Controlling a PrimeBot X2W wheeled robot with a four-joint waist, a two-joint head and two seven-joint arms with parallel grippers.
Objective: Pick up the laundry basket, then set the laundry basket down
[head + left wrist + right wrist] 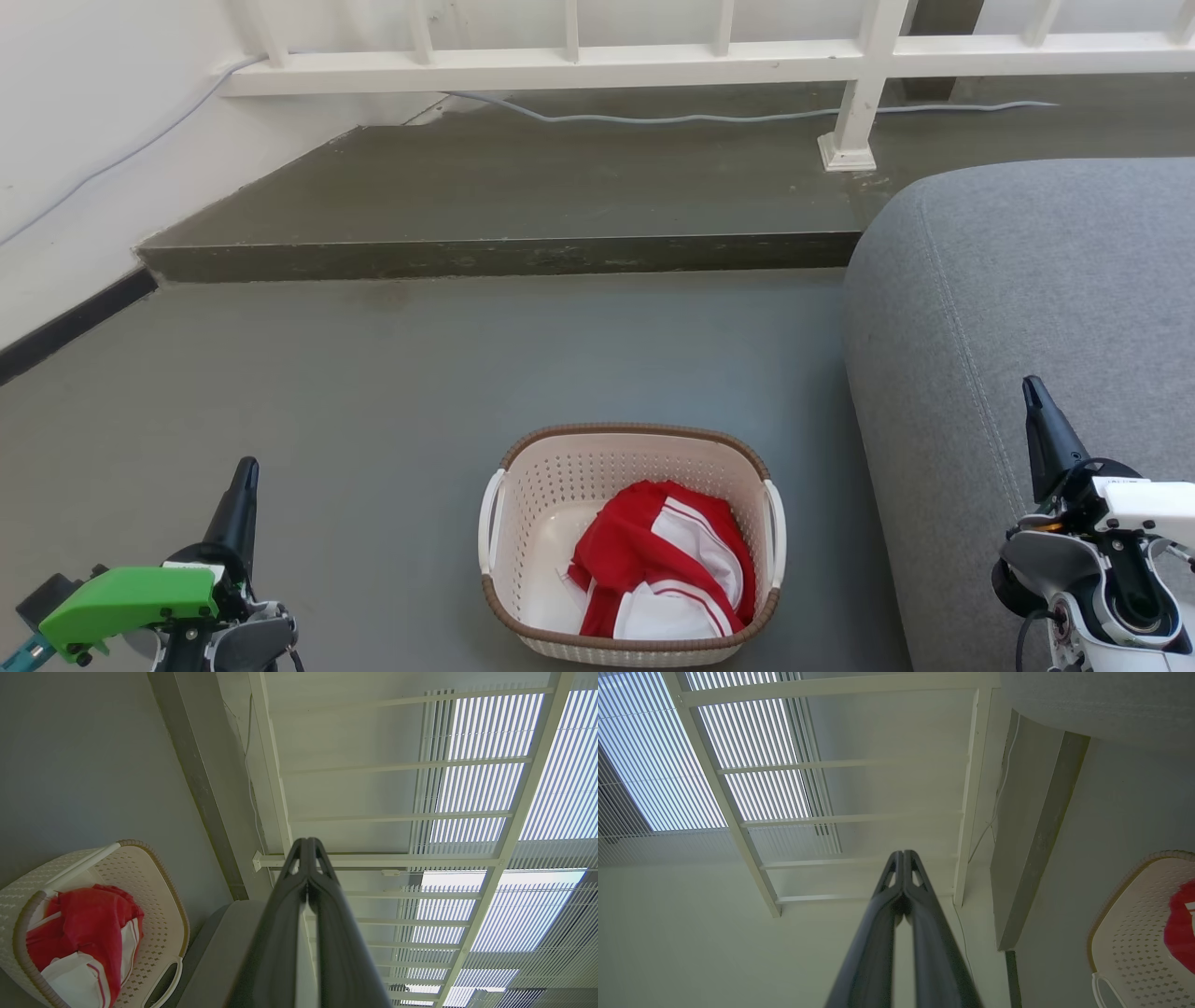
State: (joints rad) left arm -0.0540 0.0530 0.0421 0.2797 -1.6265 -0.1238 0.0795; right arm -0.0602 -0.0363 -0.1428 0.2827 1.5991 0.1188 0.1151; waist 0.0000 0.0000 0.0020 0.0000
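Note:
The laundry basket (pixel 551 485) is cream perforated plastic with a brown rim and white side handles. It stands on the grey floor at the bottom centre of the head view, with a red and white garment (pixel 663 560) lying in it. My left gripper (pixel 245 471) is shut and empty, well to the basket's left. My right gripper (pixel 1032 390) is also shut and empty, far to its right over the sofa. The left wrist view has the basket (pixel 154 896) at lower left beside the closed left gripper (pixel 307 843). In the right wrist view the basket (pixel 1134 924) is at lower right of the closed right gripper (pixel 903 856).
A grey sofa (pixel 1027 280) rises just right of the basket. Behind the floor area runs a raised concrete step (pixel 504 254), with a white railing (pixel 579 65) and a grey cable (pixel 653 117) on it. A white wall with a dark skirting (pixel 65 322) borders the left.

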